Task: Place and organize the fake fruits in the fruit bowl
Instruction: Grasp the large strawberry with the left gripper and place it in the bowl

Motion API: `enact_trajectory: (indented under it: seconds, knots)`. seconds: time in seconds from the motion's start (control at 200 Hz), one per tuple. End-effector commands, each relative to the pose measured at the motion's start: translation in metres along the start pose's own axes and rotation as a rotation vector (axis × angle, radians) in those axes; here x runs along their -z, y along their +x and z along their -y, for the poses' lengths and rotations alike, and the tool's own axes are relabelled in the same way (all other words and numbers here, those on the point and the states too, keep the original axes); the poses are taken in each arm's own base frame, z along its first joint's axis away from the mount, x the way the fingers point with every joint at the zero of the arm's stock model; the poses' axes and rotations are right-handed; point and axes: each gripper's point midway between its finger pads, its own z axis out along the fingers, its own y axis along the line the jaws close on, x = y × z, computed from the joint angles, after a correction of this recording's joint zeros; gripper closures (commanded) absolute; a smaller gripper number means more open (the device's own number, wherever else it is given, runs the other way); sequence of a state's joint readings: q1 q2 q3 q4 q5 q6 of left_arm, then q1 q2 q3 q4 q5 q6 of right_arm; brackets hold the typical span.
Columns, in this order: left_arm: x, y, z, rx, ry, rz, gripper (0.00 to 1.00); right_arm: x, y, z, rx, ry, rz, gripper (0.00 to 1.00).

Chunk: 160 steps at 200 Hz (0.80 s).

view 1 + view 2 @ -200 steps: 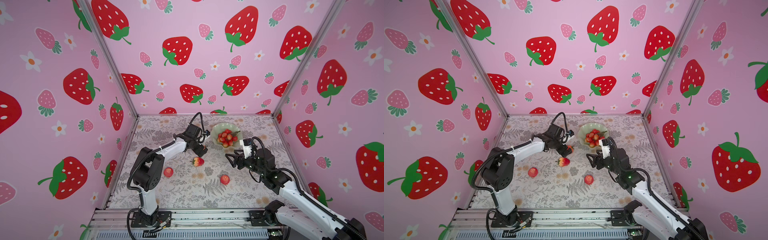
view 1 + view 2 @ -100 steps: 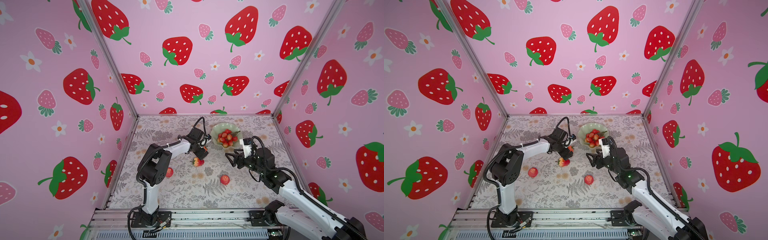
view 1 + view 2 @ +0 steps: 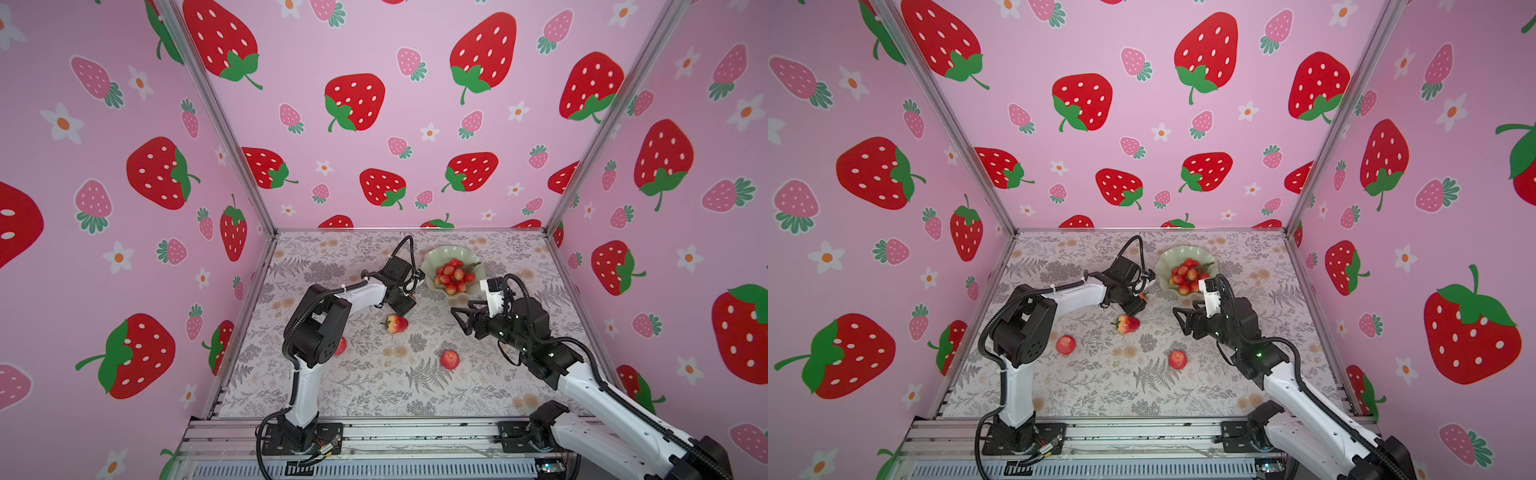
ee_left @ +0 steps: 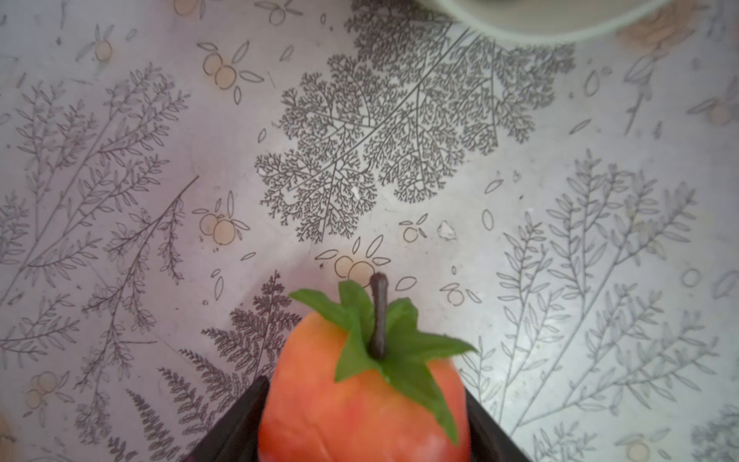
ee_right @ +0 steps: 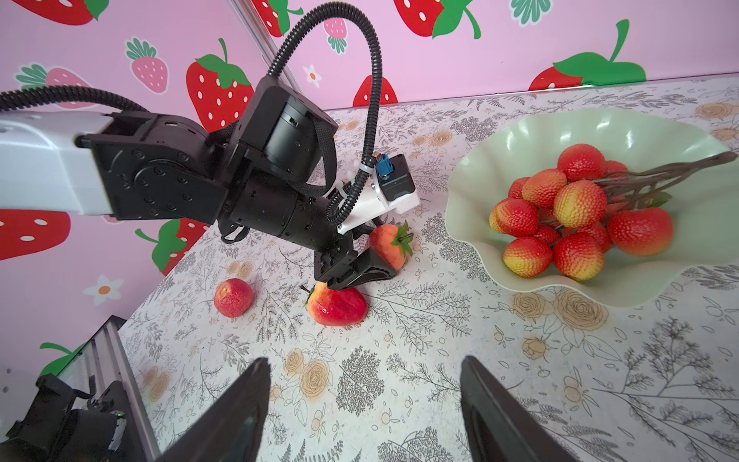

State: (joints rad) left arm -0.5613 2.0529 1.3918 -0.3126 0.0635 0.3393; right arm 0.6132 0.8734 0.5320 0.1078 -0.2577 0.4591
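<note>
Only lychees [image 3: 453, 275] placed in fruit bowl [image 3: 440, 254]; pinching one orange fruit in left end effector [image 4: 364, 400], with right end effector [image 5: 364, 362] open, empty; oblong fruit [image 3: 397, 324], two apples [image 3: 1066, 345] [image 3: 1177, 359] left on worktop [image 3: 374, 386].

Fruit bowl [image 3: 451, 250]: pale green, glossy, wavy rim, upright toward rear of table [image 3: 374, 386].
Lychee bunch [image 3: 453, 276]: red-orange, pebbled skin, lying inside bowl, brown stems toward rim.
Orange fruit [image 4: 352, 416]: green cap, dark stem, pinched in left gripper [image 4: 364, 386], just beside bowl.
Oblong fruit [image 3: 397, 324]: on its side on table, near orange fruit.
Left apple [image 3: 1066, 345], right apple [image 3: 450, 359]: round, red-yellow, loose on table, well apart.
</note>
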Motion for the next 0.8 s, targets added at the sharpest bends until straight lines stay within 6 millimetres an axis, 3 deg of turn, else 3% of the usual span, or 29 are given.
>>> enact_trajectory:
  seconds: [0.0, 0.185, 0.295, 0.425, 0.59, 0.71, 0.795]
  knots:
    - [0.014, -0.020, -0.001, -0.024, -0.004, 0.070, 0.35, 0.002, 0.001, 0.000, -0.002, 0.002, 0.004, 0.24]
    - [0.043, -0.042, -0.007, -0.040, -0.042, 0.173, 0.42, 0.005, 0.002, 0.004, -0.040, 0.018, 0.021, 0.23]
    - [0.067, -0.060, -0.006, -0.037, -0.055, 0.228, 0.44, 0.013, -0.003, 0.022, -0.099, 0.074, 0.050, 0.21]
    - [0.091, -0.094, 0.006, -0.040, -0.033, 0.308, 0.44, 0.020, -0.001, 0.048, -0.169, 0.125, 0.042, 0.21]
    - [0.079, -0.134, 0.009, -0.002, -0.033, 0.318, 0.44, 0.022, 0.004, 0.067, -0.213, 0.149, 0.016, 0.21]
    - [0.065, -0.164, -0.004, 0.054, -0.089, 0.328, 0.44, 0.020, 0.007, 0.067, -0.220, 0.140, -0.004, 0.21]
    - [0.048, -0.174, -0.009, 0.075, -0.112, 0.308, 0.44, 0.020, 0.011, 0.065, -0.226, 0.127, -0.013, 0.21]
